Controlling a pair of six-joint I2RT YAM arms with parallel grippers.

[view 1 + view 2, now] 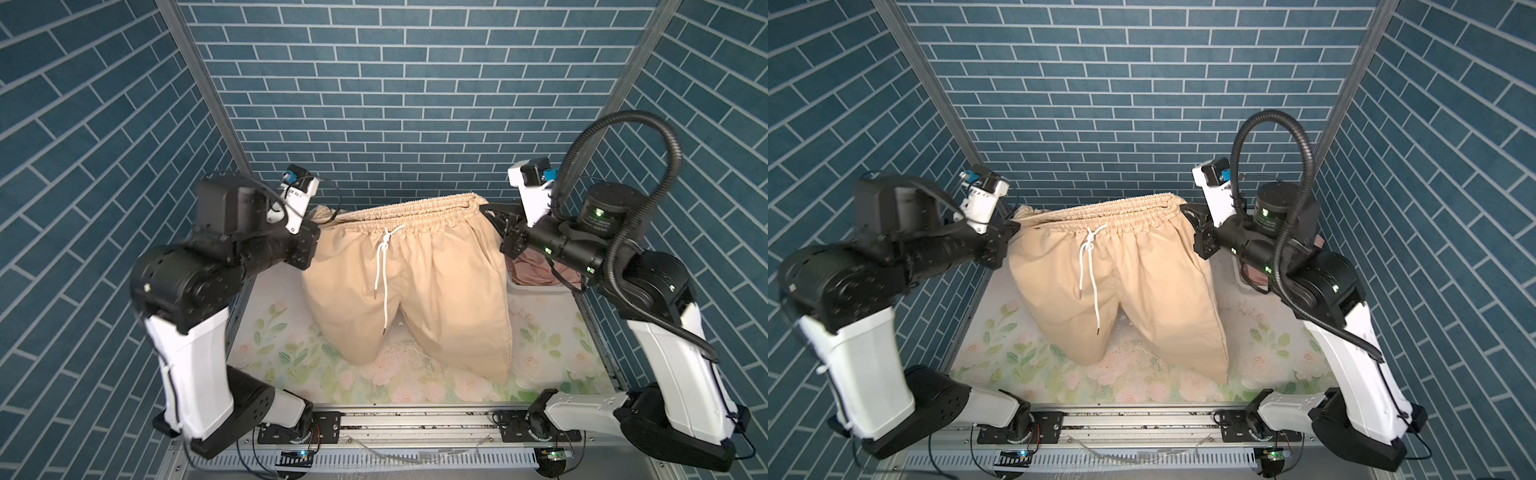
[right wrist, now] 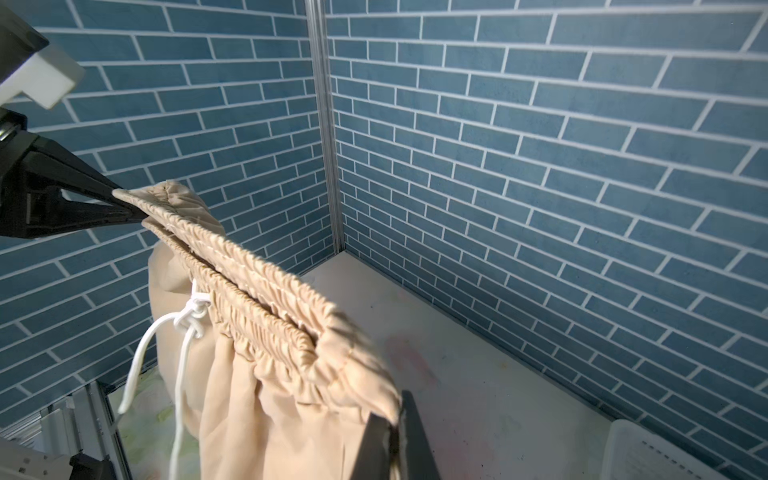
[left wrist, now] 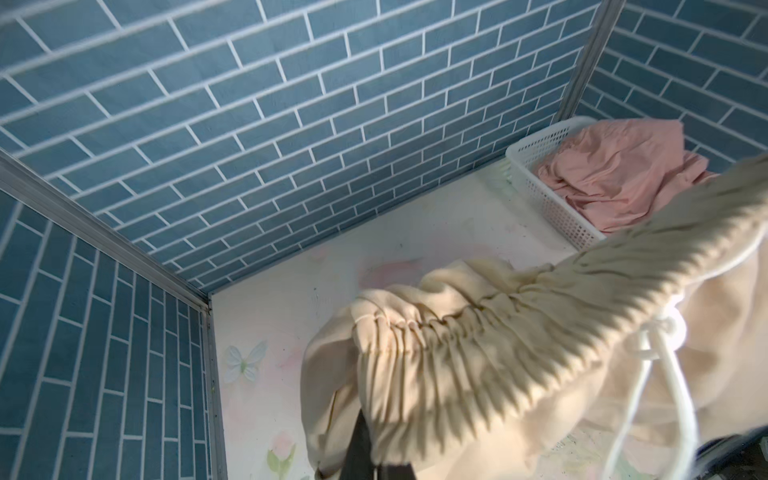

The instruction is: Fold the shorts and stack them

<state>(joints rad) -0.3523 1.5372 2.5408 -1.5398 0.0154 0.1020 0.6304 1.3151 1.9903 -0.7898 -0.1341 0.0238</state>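
The beige shorts (image 1: 436, 282) are matt, smooth cloth; the basket (image 3: 544, 199) is white perforated plastic.

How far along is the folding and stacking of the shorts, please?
Nothing is folded or stacked yet. In hand: the left gripper and right gripper each pinch one waistband end of the beige shorts, holding them spread over the table. Left: folding them, and the pink shorts lying crumpled in the basket.

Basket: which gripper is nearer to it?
Right. The right gripper, shut on the beige shorts at one waistband end, is raised close by the basket. The left gripper holds the opposite end, across the table from it.
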